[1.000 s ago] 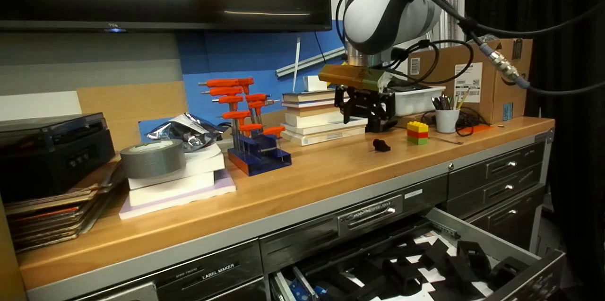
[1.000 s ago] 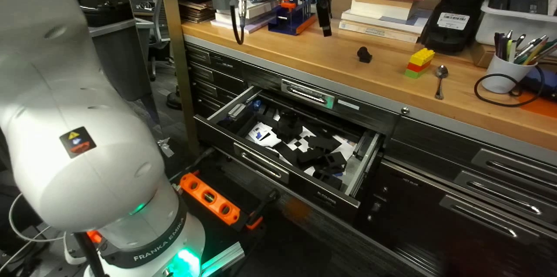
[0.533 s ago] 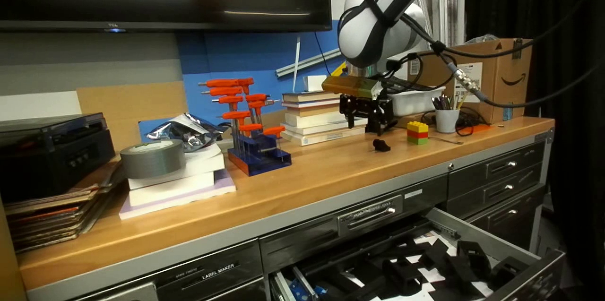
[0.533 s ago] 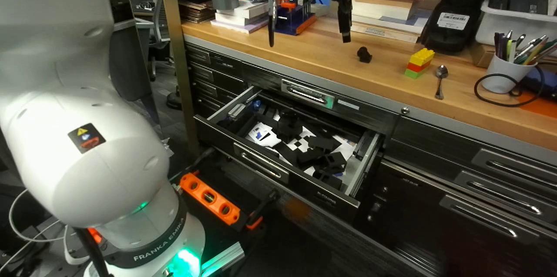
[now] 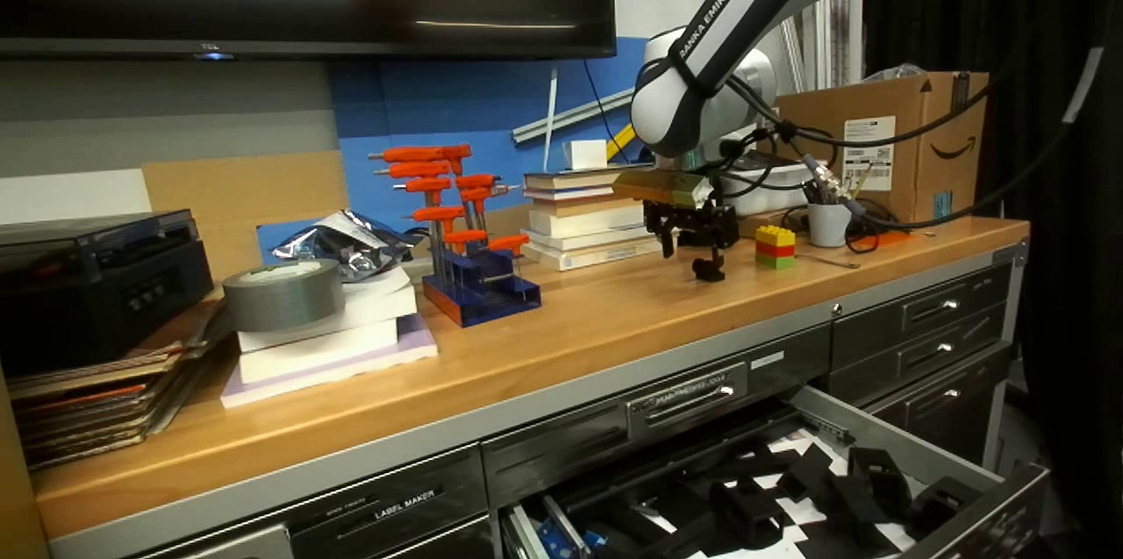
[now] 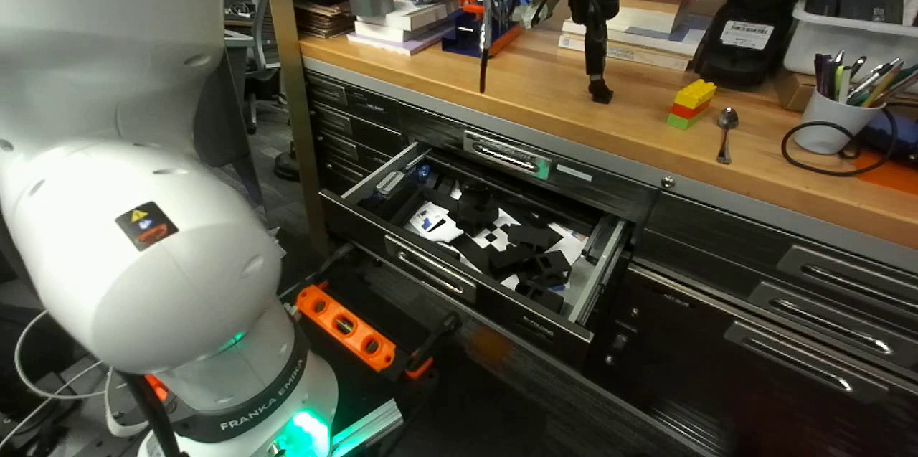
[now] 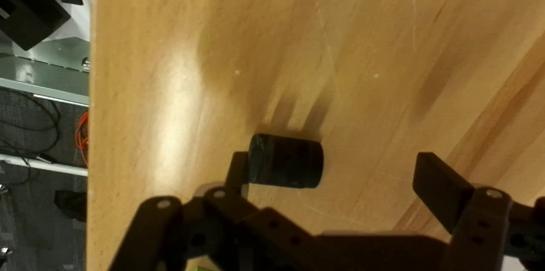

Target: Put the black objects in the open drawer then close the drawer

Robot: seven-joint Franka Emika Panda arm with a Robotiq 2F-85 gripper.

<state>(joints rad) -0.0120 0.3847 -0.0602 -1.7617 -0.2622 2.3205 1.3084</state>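
Well, nearest in an exterior view, the wide, shallow dark-grey metal drawer [image 5: 991, 522] stands pulled out, with angular matte-black pieces [image 5: 750, 511] jumbled over the black-and-white patterned paper [image 6: 495, 234] inside. Up on the honey-coloured wooden worktop [image 5: 597, 322] sits a small rounded black piece [image 7: 286, 161], and the black two-fingered gripper [image 7: 335, 176] hangs over it with its fingers spread wide on either side, one of them so close to the piece that I cannot tell whether they touch. Beyond them rise a tall stack of pale-edged books [image 5: 579, 225] and, farther off, a large brown cardboard box [image 5: 952, 103].
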